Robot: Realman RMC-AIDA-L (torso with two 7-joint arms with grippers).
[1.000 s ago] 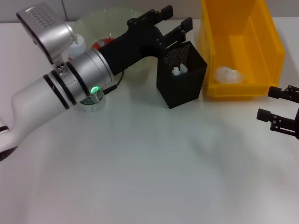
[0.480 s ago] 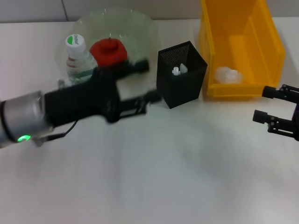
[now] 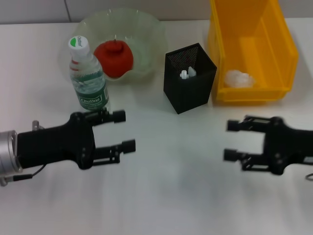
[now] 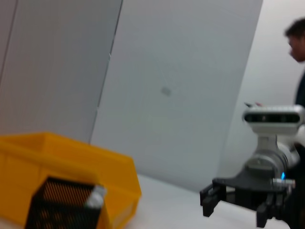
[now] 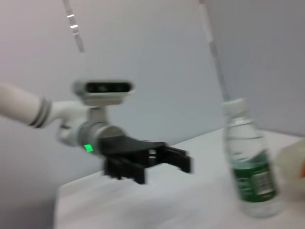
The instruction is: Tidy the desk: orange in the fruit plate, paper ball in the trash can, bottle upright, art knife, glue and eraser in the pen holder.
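White bench holds everything. Both grippers float low over it with jaws wide: left gripper, right gripper. Orange sits in the fruit plate, bottle stands up, paper ball lies in the trash can beside the pen holder.

You have a plain white desk under everything, its surface matte and unmarked across the near half. Behind it runs a pale grey wall made of flat panels with thin seams between them. At the far edge of the left wrist view a dark-haired person stands in dark clothing, only partly in frame.
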